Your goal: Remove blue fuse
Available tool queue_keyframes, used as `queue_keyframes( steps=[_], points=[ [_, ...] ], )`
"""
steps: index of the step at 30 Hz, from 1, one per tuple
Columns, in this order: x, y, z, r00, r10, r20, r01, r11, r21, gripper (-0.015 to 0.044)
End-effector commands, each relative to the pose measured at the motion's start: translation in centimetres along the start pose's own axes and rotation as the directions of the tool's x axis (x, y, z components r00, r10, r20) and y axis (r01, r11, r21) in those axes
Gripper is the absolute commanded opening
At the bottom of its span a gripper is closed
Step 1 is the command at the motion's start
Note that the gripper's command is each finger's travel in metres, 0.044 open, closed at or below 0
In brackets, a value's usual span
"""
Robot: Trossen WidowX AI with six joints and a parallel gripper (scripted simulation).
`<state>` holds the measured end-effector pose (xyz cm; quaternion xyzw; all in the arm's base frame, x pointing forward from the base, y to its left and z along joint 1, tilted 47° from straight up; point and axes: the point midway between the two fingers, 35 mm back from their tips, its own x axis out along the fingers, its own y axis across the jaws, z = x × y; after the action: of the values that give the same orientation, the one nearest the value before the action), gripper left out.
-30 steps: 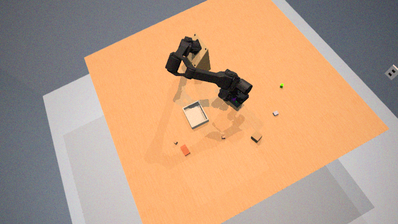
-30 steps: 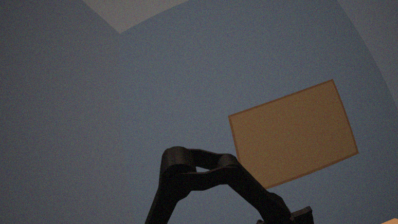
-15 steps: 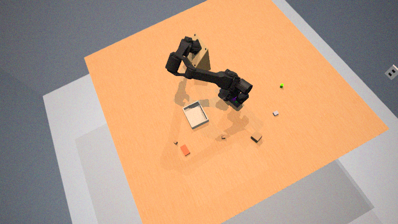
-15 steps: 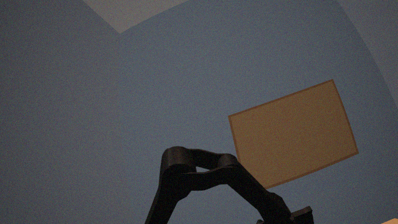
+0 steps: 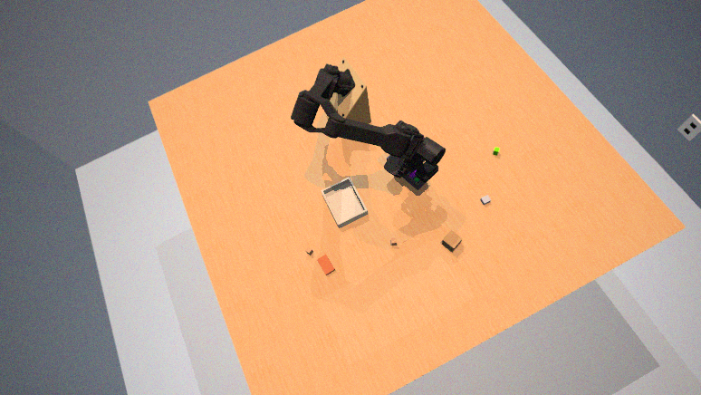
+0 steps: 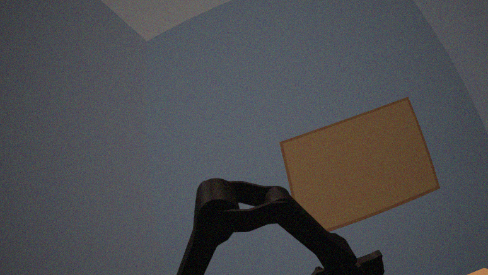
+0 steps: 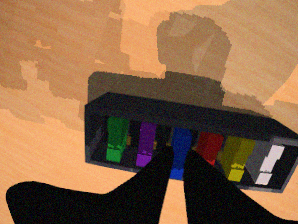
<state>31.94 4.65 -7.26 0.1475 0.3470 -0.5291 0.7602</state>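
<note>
The blue fuse (image 7: 182, 135) stands in the black fuse block (image 7: 185, 111) (image 5: 417, 188), between the purple fuse (image 7: 146, 137) and the red fuse (image 7: 211, 144). My gripper (image 7: 178, 153) is shut on the blue fuse, one dark finger on each side of it. The right finger is close to the red fuse; whether they touch cannot be told. The fuse's lower end is hidden in the block. In the top view the arm covers most of the block. The empty white tray (image 5: 352, 220) lies left of the block in that view. The exterior view does not show the fuses.
The block also holds a green fuse (image 7: 117, 137), a yellow fuse (image 7: 238, 155) and a white fuse (image 7: 271, 162). An orange block (image 5: 325, 264), a brown block (image 5: 451, 239), a white block (image 5: 485, 199) and a green cube (image 5: 496, 150) lie farther out.
</note>
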Motion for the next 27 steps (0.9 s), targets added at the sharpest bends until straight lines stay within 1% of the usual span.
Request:
queue_keyframes(
  steps=[1,27],
  points=[
    [-0.3,0.1,0.0,1.0,0.003,-0.002,-0.003,1.0,0.005,0.0],
    [-1.6,0.1,-0.1,1.0,0.003,-0.002,-0.003,1.0,0.003,0.0]
  ],
)
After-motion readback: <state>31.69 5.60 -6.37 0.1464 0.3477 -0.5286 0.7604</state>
